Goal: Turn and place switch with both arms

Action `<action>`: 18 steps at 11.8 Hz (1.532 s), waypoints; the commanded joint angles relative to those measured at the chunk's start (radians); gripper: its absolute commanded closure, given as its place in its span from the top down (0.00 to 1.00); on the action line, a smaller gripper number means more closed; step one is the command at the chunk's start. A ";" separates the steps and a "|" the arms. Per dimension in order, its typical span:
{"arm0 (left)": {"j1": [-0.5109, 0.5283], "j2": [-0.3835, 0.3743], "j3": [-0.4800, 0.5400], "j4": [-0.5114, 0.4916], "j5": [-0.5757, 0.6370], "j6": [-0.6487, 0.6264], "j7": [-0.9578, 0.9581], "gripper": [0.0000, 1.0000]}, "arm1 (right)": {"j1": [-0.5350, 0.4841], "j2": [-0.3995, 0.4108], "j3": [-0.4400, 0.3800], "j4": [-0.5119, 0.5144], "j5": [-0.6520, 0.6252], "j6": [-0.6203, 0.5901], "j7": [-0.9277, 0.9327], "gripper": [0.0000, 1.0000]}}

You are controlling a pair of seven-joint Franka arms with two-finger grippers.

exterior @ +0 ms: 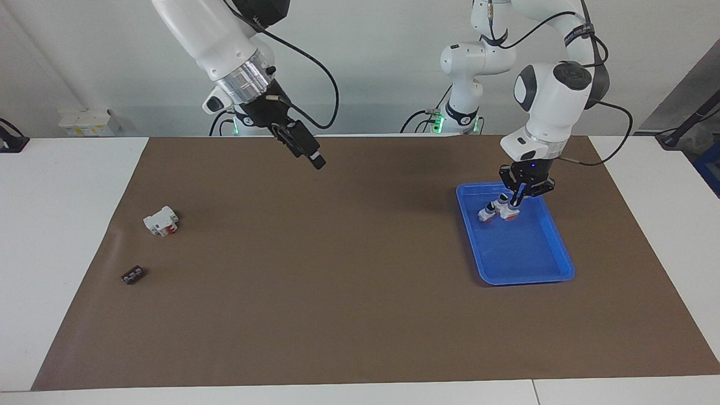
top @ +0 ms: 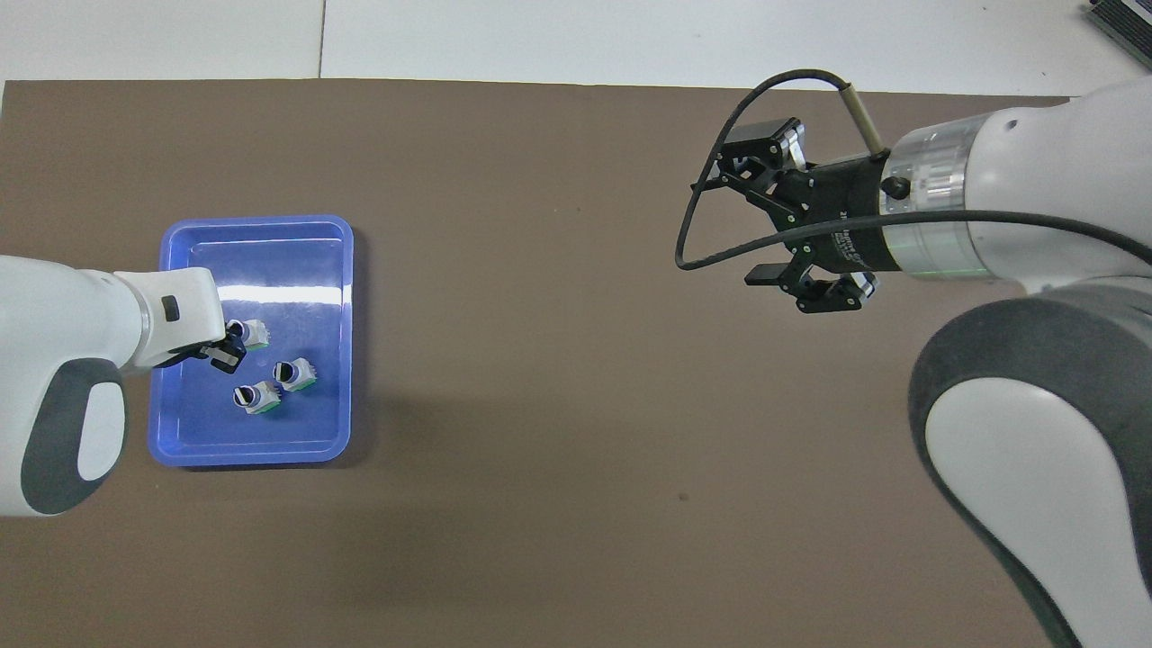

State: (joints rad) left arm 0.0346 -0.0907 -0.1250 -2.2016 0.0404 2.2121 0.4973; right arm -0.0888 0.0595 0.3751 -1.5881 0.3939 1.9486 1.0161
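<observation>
My left gripper (exterior: 516, 201) was clamped on the switch (top: 251, 334), still above the glossy blue plastic tray (top: 333, 270) toward my left arm's end of the table. Two more switches (top: 274, 385) lay in the tray. My right gripper (top: 752, 220) hung spread wide over the matte brown mat (exterior: 337, 270). A white block (exterior: 161, 220) and a small black piece (exterior: 133, 275) lay well apart.

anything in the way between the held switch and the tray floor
Nothing visible. The left tool holds the switch above the blue tray, over bare floor beside two other switches, which lie nearer the robots.
</observation>
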 commanded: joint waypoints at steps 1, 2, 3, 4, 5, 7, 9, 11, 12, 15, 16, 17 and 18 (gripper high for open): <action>0.018 0.008 -0.007 -0.093 0.019 0.108 0.041 0.00 | -0.063 -0.021 0.011 -0.020 -0.029 -0.054 -0.153 0.99; 0.019 0.006 -0.007 -0.105 0.019 0.118 0.065 0.00 | -0.084 -0.023 0.010 -0.023 -0.030 -0.078 -0.207 0.99; 0.019 0.006 -0.007 -0.110 0.019 0.123 0.116 0.00 | -0.109 -0.026 0.008 -0.026 -0.049 -0.112 -0.267 0.99; 0.019 0.006 -0.007 -0.110 0.019 0.123 0.131 0.00 | -0.115 -0.032 0.004 -0.024 -0.125 -0.134 -0.334 0.99; 0.024 0.006 -0.007 -0.110 0.019 0.112 0.129 0.00 | -0.109 -0.032 -0.028 -0.023 -0.212 -0.142 -0.411 0.99; 0.027 0.009 -0.008 -0.098 0.019 0.110 0.122 1.00 | -0.118 -0.032 -0.045 -0.018 -0.253 -0.193 -0.531 0.99; 0.025 0.009 -0.008 -0.093 0.019 0.110 0.121 1.00 | -0.060 -0.036 -0.126 -0.009 -0.355 -0.229 -0.599 0.99; 0.025 0.005 -0.008 -0.058 0.019 0.091 0.121 1.00 | 0.131 -0.041 -0.369 -0.007 -0.389 -0.247 -0.686 0.99; 0.027 -0.010 -0.007 -0.041 0.019 0.052 0.118 1.00 | 0.147 -0.043 -0.428 -0.007 -0.383 -0.252 -0.762 0.99; 0.051 -0.113 -0.007 -0.036 0.018 -0.078 -0.006 1.00 | 0.143 -0.044 -0.472 -0.006 -0.388 -0.299 -0.916 0.99; 0.051 -0.122 -0.007 -0.035 0.018 -0.103 -0.087 1.00 | 0.143 -0.049 -0.467 -0.006 -0.380 -0.315 -0.897 0.99; 0.051 -0.138 -0.007 -0.033 0.018 -0.123 -0.185 1.00 | 0.146 -0.050 -0.466 -0.004 -0.380 -0.324 -0.871 0.99; 0.051 -0.148 -0.007 -0.030 0.016 -0.153 -0.303 1.00 | 0.147 -0.050 -0.461 0.005 -0.388 -0.342 -0.872 0.99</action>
State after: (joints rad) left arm 0.0749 -0.2067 -0.1227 -2.2239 0.0417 2.1058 0.3578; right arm 0.0497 0.0265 -0.0952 -1.5858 0.0205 1.6378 0.1277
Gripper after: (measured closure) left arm 0.000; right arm 0.004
